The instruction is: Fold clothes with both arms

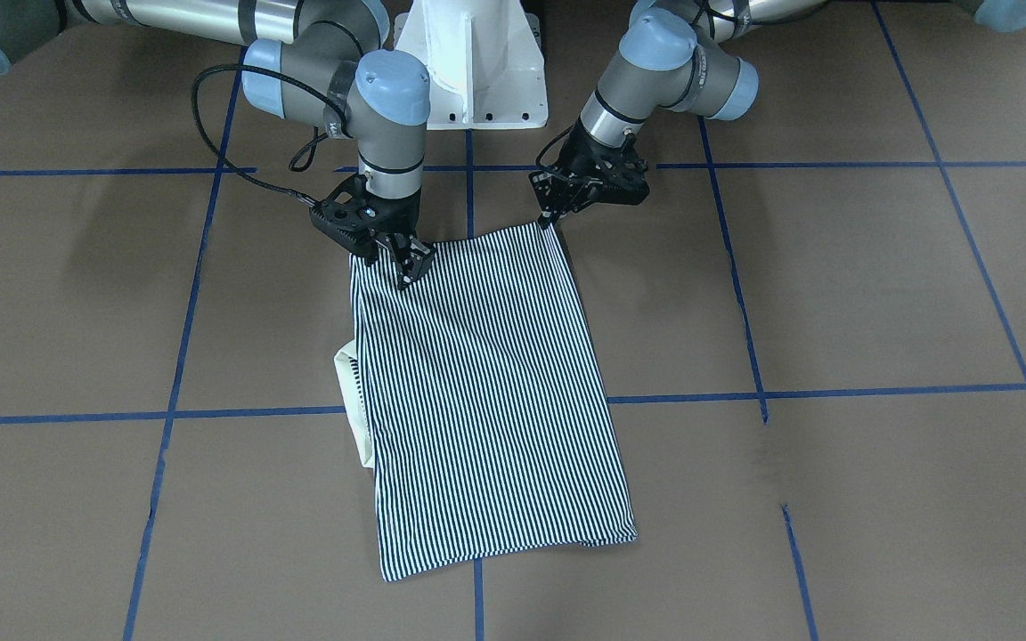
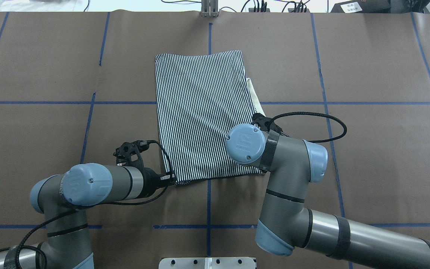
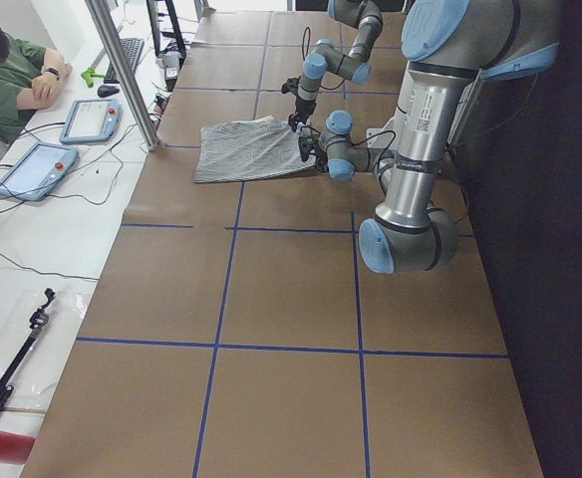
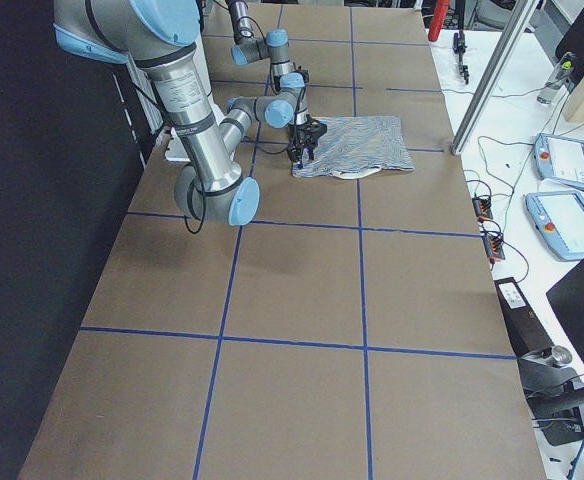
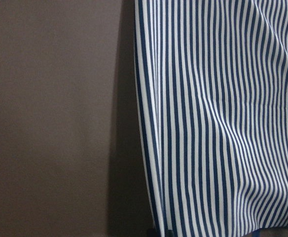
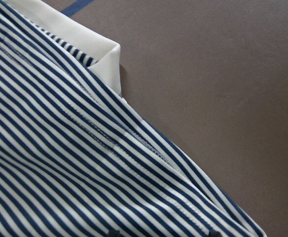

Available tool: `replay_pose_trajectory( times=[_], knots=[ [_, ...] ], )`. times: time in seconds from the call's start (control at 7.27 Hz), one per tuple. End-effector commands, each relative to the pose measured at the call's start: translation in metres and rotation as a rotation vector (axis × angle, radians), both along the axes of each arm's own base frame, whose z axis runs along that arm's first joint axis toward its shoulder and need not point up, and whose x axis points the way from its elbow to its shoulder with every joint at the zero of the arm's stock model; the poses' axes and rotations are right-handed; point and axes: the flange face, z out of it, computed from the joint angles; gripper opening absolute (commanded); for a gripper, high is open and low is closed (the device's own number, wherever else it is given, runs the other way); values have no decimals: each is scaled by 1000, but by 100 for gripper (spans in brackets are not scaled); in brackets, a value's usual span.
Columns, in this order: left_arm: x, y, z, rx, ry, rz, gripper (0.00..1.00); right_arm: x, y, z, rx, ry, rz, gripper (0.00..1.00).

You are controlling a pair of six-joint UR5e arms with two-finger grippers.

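Brown table | folded shirt | left pincer pinches corner, right pincer closing on another

navy-and-white striped shirt, cream collar

Folded striped shirt on brown table, near right arm bent toward it, two tablets alongside.

Seen from above, the right arm hides the right pincer and the near right corner of the shirt. Most of the cream collar is tucked under the stripes. From the sides, that pincer looks small but can be made out.
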Motion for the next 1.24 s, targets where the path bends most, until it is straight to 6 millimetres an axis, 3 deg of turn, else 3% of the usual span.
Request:
replay_pose_trajectory(
  times=[0.0,0.41,0.55,0.69,1.1],
  knots=[
    [0,0,1,0,-1,1,0,-2,2,1,-1,2,-3,66],
    [0,0,1,0,-1,1,0,-4,4,4,-2,8,-7,56],
    [0,0,0,0,0,1,0,-4,4,4,-4,9,-8,46],
    [0,0,0,0,0,1,0,-4,4,3,-6,5,-11,0],
    [0,1,-1,0,1,2,0,-4,5,-1,-6,10,-15,0]
  ],
)
